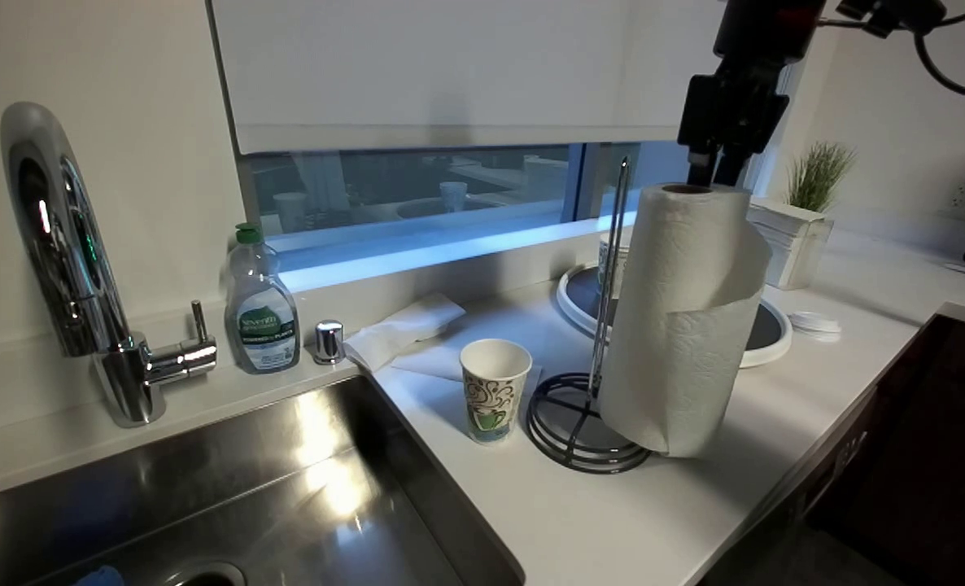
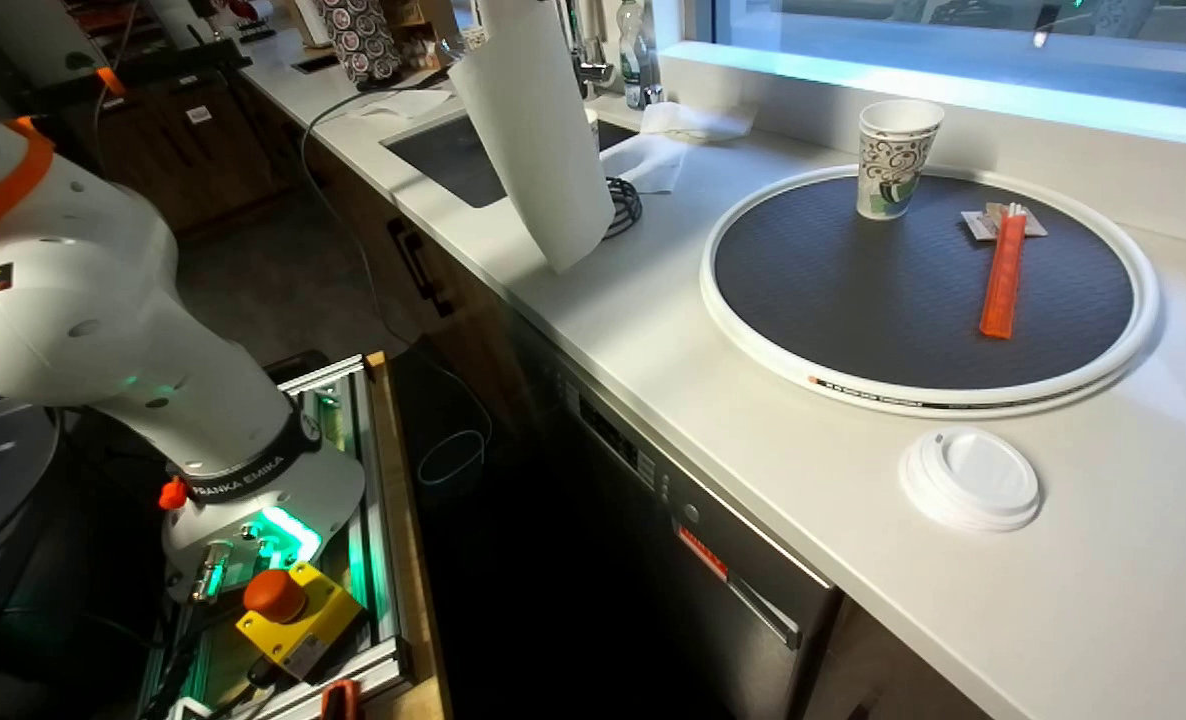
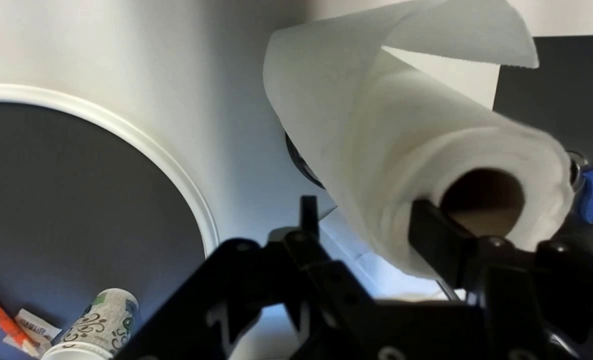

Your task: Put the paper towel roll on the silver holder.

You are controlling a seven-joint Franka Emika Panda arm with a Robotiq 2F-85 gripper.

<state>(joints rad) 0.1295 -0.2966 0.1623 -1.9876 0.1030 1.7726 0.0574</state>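
Dimpled paper roll (image 1: 682,325), wire holder (image 1: 594,387).

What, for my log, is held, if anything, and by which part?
Unclear: in the wrist view, one finger overlaps the paper towel roll at its rim; the other looks apart.

Kitch. w/ sink (image 1: 303,488) & faucet (image 1: 108,313).

"FRANKA EMIKA" is curving around the robot arm (image 2: 133,310); "Seventh" is showing on the bottle (image 1: 263,313); the round tray (image 2: 779,362) is carrying illegible print.
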